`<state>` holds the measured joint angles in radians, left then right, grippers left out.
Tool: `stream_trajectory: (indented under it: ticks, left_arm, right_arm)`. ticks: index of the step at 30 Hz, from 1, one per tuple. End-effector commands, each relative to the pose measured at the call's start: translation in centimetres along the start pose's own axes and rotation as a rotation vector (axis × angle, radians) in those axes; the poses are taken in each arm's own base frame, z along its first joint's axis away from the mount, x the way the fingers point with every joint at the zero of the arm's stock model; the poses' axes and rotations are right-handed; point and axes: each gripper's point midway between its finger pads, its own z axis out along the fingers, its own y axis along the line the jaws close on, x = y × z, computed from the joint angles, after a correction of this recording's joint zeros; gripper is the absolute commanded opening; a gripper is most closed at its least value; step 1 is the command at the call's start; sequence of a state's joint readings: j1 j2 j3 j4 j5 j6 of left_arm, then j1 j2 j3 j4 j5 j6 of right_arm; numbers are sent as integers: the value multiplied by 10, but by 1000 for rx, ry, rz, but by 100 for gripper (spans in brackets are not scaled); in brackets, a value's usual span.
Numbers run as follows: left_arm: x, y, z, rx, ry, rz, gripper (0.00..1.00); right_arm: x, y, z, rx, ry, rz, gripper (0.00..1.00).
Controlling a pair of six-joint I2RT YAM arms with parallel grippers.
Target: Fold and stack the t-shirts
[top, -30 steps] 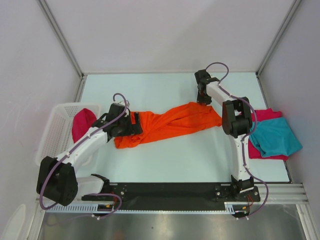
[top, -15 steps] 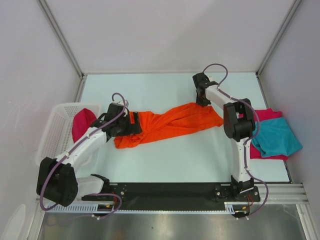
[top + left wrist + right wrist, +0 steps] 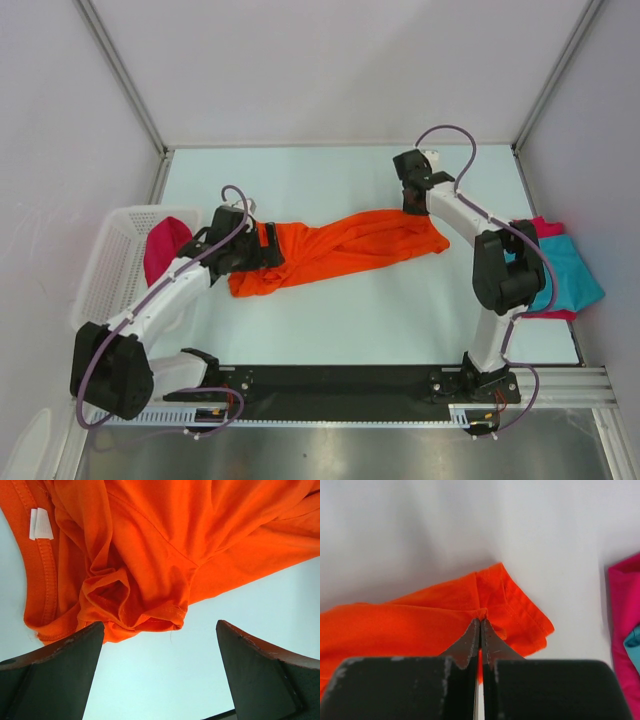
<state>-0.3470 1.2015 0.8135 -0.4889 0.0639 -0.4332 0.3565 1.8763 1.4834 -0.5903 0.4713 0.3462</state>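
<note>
The orange t-shirt (image 3: 340, 245) lies crumpled in a long band across the middle of the table. My right gripper (image 3: 412, 205) is at its far right end, shut on a pinch of the orange hem (image 3: 492, 592), with its tips (image 3: 481, 620) pressed together. Over the shirt's left end hovers my left gripper (image 3: 268, 248), wide open with nothing between its fingers (image 3: 160, 626). That end shows bunched orange cloth (image 3: 150, 555) and a white label (image 3: 40, 523). At the right edge a teal t-shirt (image 3: 575, 275) lies on a crimson t-shirt (image 3: 545, 228).
A white mesh basket (image 3: 110, 262) at the left edge holds another crimson t-shirt (image 3: 165, 248). The right wrist view shows the crimson t-shirt (image 3: 622, 610) and a teal corner (image 3: 634, 642) close to the orange hem. White walls enclose the table.
My right gripper has shut on the orange hem and shifted slightly right, while that arm's elbow swung out over the teal and crimson pile. The left arm has barely moved.
</note>
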Motion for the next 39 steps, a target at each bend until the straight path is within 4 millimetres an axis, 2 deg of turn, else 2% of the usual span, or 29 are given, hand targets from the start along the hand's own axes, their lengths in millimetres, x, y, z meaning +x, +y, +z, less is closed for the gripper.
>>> stream_trajectory:
  ticks: [1, 9, 17, 20, 26, 31, 35, 38, 39]
  left_arm:
    - [-13, -7, -13, 34, -58, 10, 99]
    - [-17, -9, -23, 41, -74, 12, 99]
    - [-18, -11, -25, 46, -70, 11, 99]
    - [-18, -12, -25, 50, -69, 11, 99]
    - [-16, -13, -24, 60, -56, 12, 99]
    - [-14, -14, -24, 63, -53, 11, 98]
    - [-7, -13, -17, 68, -34, -4, 92]
    - [5, -9, 2, 62, 3, -38, 88]
    - [13, -2, 15, 35, 32, -49, 86]
  right_arm:
    - [11, -12, -13, 32, -6, 10, 0]
    - [43, -30, -23, 74, 62, -10, 0]
    - [51, -44, -48, 109, 62, -2, 0]
    - [61, -52, -56, 137, 79, 6, 0]
    - [83, -59, -52, 171, 127, -3, 0]
    - [82, -56, -51, 164, 129, -3, 0]
    - [78, -53, -51, 159, 123, -9, 0]
    - [78, -53, -51, 156, 123, -14, 0]
    - [77, -53, -52, 155, 121, -16, 0]
